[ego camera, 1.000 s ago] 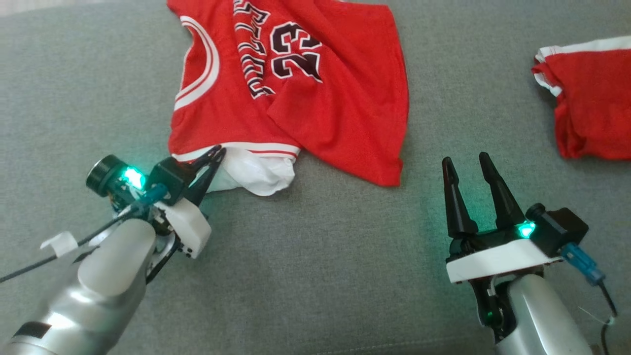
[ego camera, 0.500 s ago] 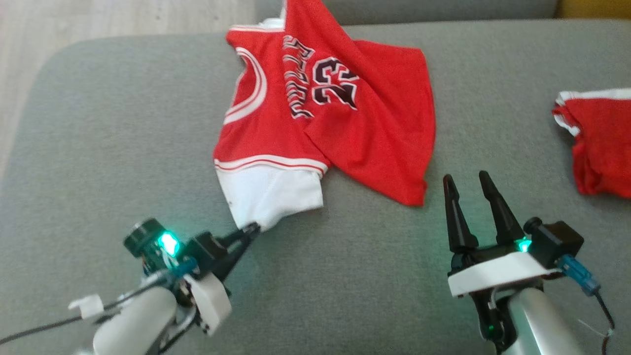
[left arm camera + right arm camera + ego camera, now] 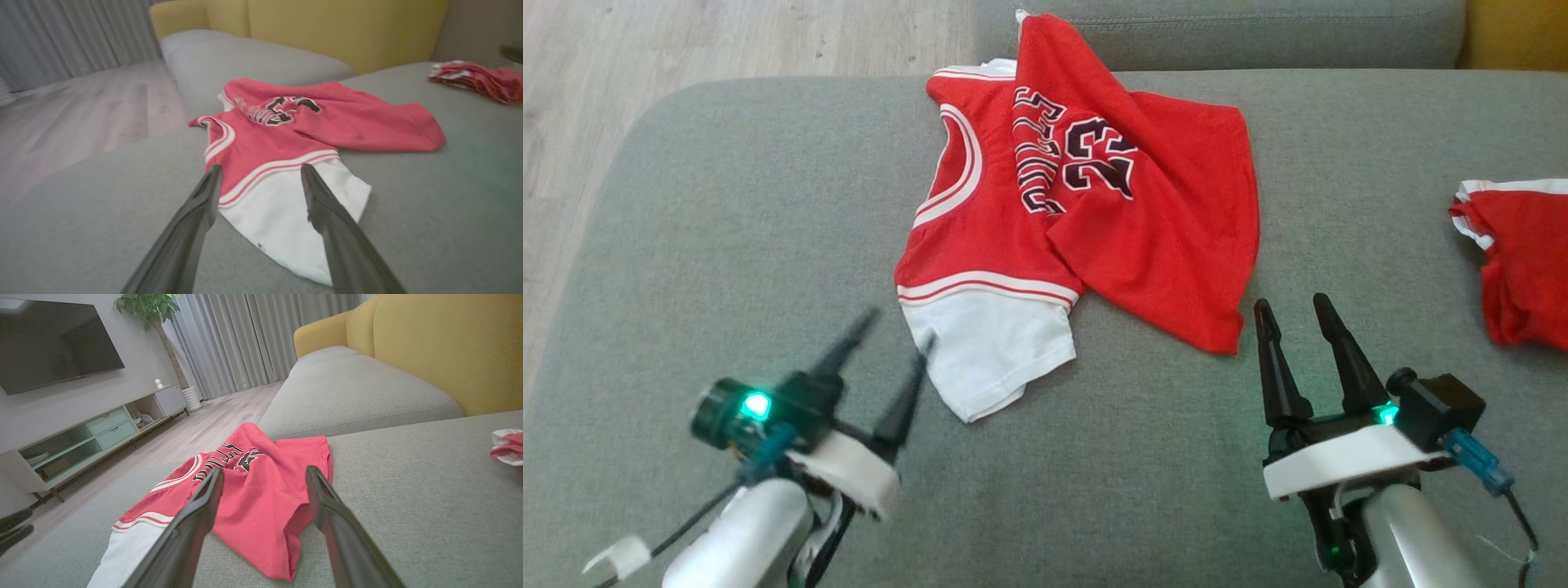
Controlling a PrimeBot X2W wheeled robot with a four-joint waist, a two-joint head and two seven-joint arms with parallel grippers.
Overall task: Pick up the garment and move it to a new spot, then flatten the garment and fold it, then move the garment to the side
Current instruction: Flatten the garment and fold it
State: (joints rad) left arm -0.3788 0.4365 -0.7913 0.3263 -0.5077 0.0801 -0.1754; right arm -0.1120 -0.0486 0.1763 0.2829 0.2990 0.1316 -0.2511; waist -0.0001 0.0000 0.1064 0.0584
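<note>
The garment (image 3: 1086, 204), a red jersey with the number 23 and a white band at its near end, lies crumpled and partly folded over on the grey sofa cushion (image 3: 727, 245). My left gripper (image 3: 898, 329) is open just left of the white corner, holding nothing. In the left wrist view the garment (image 3: 265, 139) lies just beyond the spread fingers of the left gripper (image 3: 261, 167). My right gripper (image 3: 1290, 304) stands open and empty just right of the garment's red near corner. The right wrist view shows the garment (image 3: 253, 486) ahead of the right gripper (image 3: 264, 470).
A second red-and-white garment (image 3: 1519, 261) lies bunched at the cushion's right edge. Wooden floor (image 3: 645, 49) lies beyond the cushion's left edge. A yellow backrest (image 3: 449, 343) rises behind the seats, and a TV cabinet (image 3: 81, 433) stands across the room.
My left gripper pulled the white end toward the front, then let go and opened. The head view has shifted, so more floor and cushion edge show. The right gripper stayed open.
</note>
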